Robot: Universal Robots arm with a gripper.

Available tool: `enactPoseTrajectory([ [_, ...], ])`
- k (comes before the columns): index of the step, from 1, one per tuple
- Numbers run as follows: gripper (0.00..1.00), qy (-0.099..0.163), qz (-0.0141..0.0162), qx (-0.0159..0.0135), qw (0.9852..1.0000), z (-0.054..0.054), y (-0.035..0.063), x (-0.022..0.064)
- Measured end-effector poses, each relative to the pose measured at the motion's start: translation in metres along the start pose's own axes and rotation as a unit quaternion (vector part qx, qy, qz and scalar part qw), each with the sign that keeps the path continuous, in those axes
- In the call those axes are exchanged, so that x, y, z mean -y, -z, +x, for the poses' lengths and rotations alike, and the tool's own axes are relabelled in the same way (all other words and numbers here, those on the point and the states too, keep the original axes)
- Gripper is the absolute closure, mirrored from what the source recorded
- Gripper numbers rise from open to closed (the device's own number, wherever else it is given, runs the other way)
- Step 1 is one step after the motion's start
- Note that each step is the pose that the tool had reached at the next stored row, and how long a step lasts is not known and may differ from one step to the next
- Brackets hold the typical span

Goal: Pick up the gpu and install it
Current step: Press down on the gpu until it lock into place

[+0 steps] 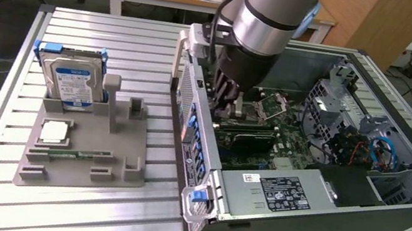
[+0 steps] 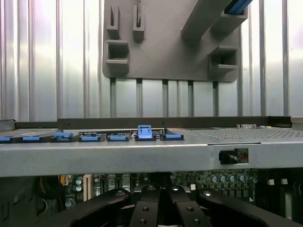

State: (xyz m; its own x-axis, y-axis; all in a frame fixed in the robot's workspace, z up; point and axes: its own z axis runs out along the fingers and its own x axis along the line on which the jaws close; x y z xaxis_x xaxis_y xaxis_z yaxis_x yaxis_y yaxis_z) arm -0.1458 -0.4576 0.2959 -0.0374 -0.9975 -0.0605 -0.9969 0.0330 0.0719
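A ribbed metal desk point(image 1: 86, 215) carried an open computer case point(image 1: 327, 200), and beside it a grey holder tray point(image 1: 84, 157) with a silver hard drive point(image 1: 72, 82) standing upright and a small green memory stick point(image 1: 67, 153) standing on its long edge. The robot arm point(image 1: 271, 12) reached down inside the case near the wall facing the tray, its tool point(image 2: 160, 201) pressed together low over the motherboard point(image 1: 270, 136). The gpu could not be made out with certainty, though dark cards stood by the tool, so this looked like the seating step, calling for a straight, firm push into the slot.
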Motion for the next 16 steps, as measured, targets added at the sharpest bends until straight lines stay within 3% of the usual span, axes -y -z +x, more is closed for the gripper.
enactPoseTrajectory([
  [12,0.89,0.0,-0.0014,-0.0003,1.0,0.0,0.0003,-0.0018],
  [16,0.89,-0.001,-0.0082,-0.0004,1.0,-0.0003,0.005,-0.0016],
])
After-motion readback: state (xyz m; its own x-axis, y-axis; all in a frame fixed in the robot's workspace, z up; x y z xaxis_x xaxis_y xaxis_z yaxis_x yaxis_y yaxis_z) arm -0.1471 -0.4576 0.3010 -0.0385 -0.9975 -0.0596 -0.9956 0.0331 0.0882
